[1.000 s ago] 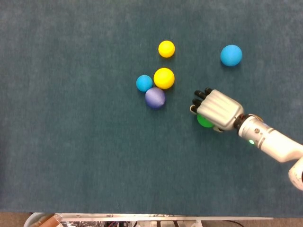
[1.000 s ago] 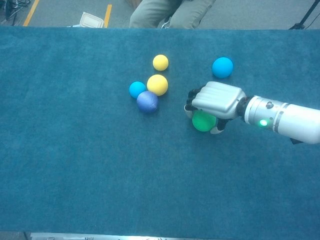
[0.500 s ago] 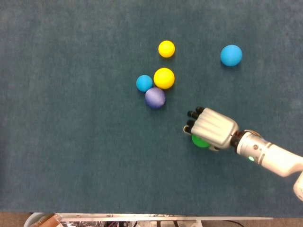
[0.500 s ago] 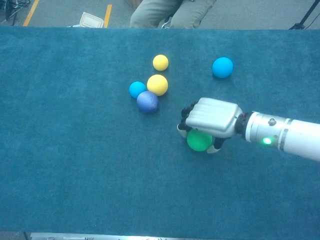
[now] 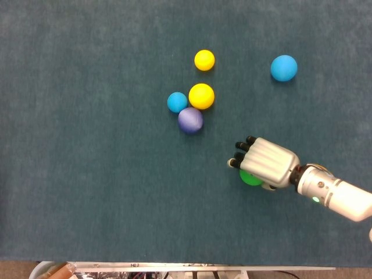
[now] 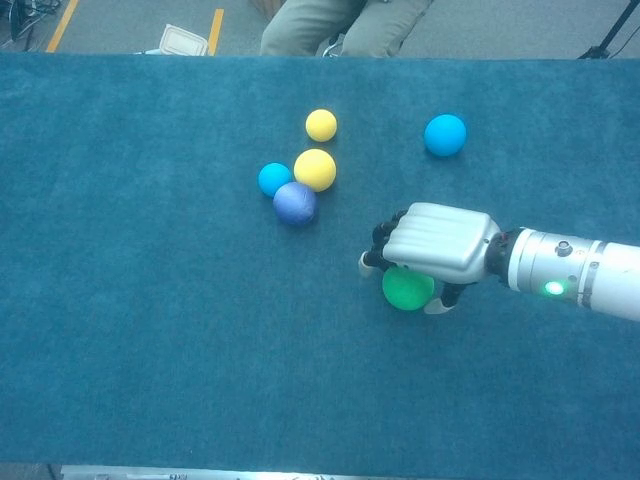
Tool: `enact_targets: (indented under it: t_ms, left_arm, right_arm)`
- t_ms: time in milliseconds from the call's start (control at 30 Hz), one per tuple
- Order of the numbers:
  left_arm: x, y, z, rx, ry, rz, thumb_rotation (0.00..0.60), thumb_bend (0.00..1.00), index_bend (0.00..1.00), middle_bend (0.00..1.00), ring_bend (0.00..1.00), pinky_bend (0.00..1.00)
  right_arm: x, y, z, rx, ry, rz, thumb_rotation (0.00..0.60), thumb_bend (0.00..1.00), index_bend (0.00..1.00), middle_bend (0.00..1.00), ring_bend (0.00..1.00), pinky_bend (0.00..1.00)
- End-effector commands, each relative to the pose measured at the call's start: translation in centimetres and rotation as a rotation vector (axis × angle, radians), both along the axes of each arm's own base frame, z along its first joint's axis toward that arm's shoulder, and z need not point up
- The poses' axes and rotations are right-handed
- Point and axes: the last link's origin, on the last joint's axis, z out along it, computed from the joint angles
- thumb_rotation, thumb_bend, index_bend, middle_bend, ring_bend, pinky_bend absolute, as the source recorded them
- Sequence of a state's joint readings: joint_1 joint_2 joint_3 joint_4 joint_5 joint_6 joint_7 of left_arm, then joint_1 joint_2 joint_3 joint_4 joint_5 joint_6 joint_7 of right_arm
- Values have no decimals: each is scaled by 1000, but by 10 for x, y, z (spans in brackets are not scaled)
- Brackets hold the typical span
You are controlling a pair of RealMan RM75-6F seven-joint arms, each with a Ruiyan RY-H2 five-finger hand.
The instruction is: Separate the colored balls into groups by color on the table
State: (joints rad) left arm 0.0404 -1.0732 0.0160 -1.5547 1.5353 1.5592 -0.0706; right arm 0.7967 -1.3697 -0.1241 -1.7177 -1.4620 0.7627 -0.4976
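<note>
My right hand (image 5: 266, 163) (image 6: 437, 245) is palm down over a green ball (image 5: 250, 178) (image 6: 407, 290), its fingers curled around it and holding it just above or on the blue cloth; I cannot tell which. Up and to the left lies a tight cluster: a larger yellow ball (image 5: 201, 96) (image 6: 315, 169), a small light-blue ball (image 5: 176, 102) (image 6: 273, 179) and a purple ball (image 5: 190, 120) (image 6: 295, 203). A smaller yellow ball (image 5: 204, 60) (image 6: 321, 125) sits beyond them. A bigger blue ball (image 5: 283, 68) (image 6: 445, 134) lies alone at the far right. My left hand shows in neither view.
The blue-covered table (image 5: 87, 145) stretches wide to the left of the balls. In the chest view a seated person's legs (image 6: 340, 25) and a white box (image 6: 183, 40) on the floor lie past the far edge.
My right hand has carried the green ball toward the near edge of the table, away from the cluster, then drifted slightly right. The other balls have not moved.
</note>
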Motion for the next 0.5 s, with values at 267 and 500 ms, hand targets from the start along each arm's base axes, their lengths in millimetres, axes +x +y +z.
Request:
enact_targets:
  t_ms: [267, 500]
  left_arm:
    - [1, 0, 0, -1, 4, 4, 600, 325, 208, 246, 246, 193]
    - [2, 1, -2, -7, 2, -1, 600, 325, 208, 246, 246, 193]
  right_arm:
    - [3, -2, 15, -19, -20, 6, 600, 141, 261, 387, 199, 294]
    - [-8, 0, 6, -5, 27, -3, 600, 141, 261, 380, 189, 294]
